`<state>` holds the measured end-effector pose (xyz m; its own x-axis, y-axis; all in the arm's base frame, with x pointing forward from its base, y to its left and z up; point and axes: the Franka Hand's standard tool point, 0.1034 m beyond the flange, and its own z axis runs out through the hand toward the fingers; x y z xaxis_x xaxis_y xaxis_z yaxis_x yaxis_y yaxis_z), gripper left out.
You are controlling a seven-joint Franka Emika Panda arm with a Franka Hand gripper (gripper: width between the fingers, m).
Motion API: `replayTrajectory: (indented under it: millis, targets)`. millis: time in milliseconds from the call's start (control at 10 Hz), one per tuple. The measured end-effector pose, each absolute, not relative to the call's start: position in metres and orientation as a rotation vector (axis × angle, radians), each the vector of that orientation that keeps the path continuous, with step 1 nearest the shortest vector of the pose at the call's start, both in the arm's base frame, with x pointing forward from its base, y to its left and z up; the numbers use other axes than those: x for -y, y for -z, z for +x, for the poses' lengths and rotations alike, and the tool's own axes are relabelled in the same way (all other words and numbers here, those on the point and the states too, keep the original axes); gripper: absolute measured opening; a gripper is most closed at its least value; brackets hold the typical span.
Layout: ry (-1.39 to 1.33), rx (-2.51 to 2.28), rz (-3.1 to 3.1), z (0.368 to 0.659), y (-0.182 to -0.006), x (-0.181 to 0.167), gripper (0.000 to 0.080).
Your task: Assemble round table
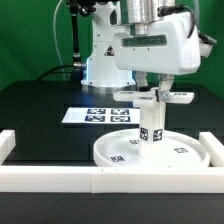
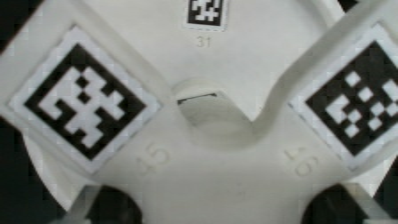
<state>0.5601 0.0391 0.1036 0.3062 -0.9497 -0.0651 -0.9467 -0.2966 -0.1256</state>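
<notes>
From where I stand, the marker board (image 1: 98, 116) lies flat on the black table (image 1: 30, 105) toward the exterior view's left, carrying its square tags. Nearer, a white border rail (image 1: 50, 175) runs along the front edge. Moving right, the round disc (image 1: 150, 151) rests just behind that rail, rim up. The short post (image 1: 151, 124) stands upright at its centre, and the cross-shaped piece (image 1: 153, 96) sits on top of the post. The gripper (image 1: 153, 88) comes straight down from above and is clamped on that cross. The wrist view shows 2 tags on the cross's arms (image 2: 196, 110).
</notes>
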Motion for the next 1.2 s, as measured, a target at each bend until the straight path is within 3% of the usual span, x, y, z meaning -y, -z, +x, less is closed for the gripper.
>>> replayTrajectory:
  millis: [400,900,1000,1200]
  targets:
    - [-0.004,-2.221,-2.016,0.561,-0.103,-0.039,0.0439]
    - [-0.073,-2.442,-1.747,0.562,-0.103,-0.039,0.0444]
    - [-0.072,-2.431,-1.761,0.562,-0.103,-0.039,0.061]
    - [-0.061,-2.341,-1.84,0.564,-0.117,-0.041,0.0641]
